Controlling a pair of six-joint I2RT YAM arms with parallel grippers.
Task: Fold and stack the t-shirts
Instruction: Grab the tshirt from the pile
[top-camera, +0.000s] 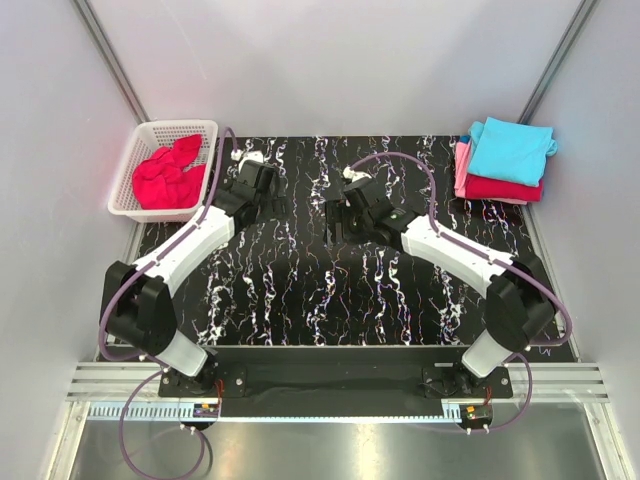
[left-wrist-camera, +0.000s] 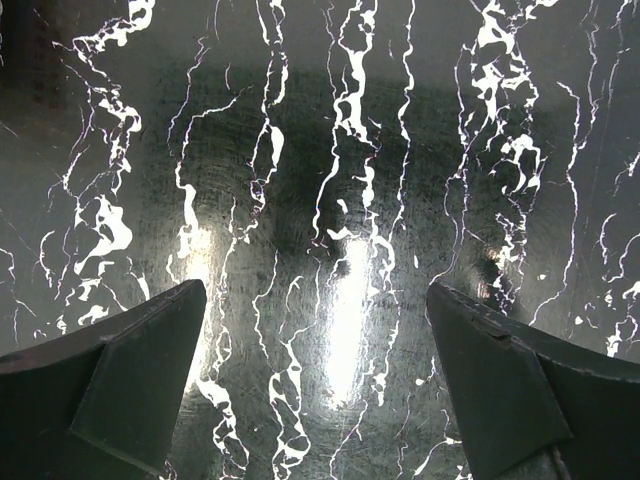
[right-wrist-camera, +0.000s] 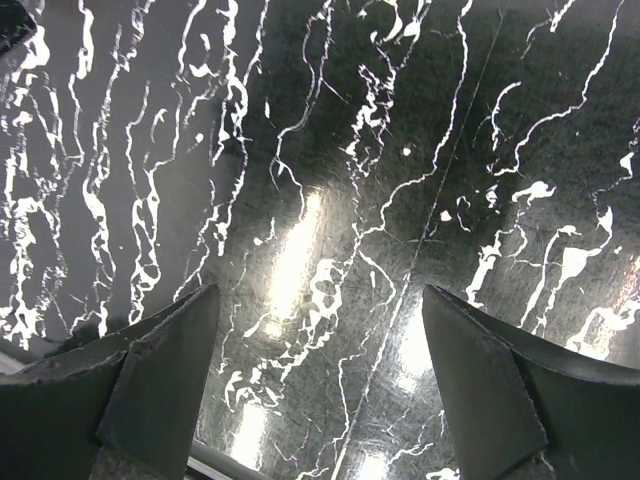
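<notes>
Crimson-red crumpled cloth t-shirt (top-camera: 165, 180) lies inside the white plastic mesh basket (top-camera: 180, 127) at the upper left of the top view. At the upper right we record a folded turquoise t-shirt (top-camera: 510, 150) topping a stack with a folded red t-shirt (top-camera: 500, 188) and a folded pink t-shirt (top-camera: 462, 168) on the black white-veined marble table (top-camera: 300, 290). Near the frame's middle, left gripper (left-wrist-camera: 315, 300) and right gripper (right-wrist-camera: 320, 300) hang over bare tabletop, both sets of jaws spread wide.

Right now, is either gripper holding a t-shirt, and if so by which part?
Nothing is held. The left gripper and the right gripper both stand open over the table; the crumpled red t-shirt lies in the basket, untouched.
</notes>
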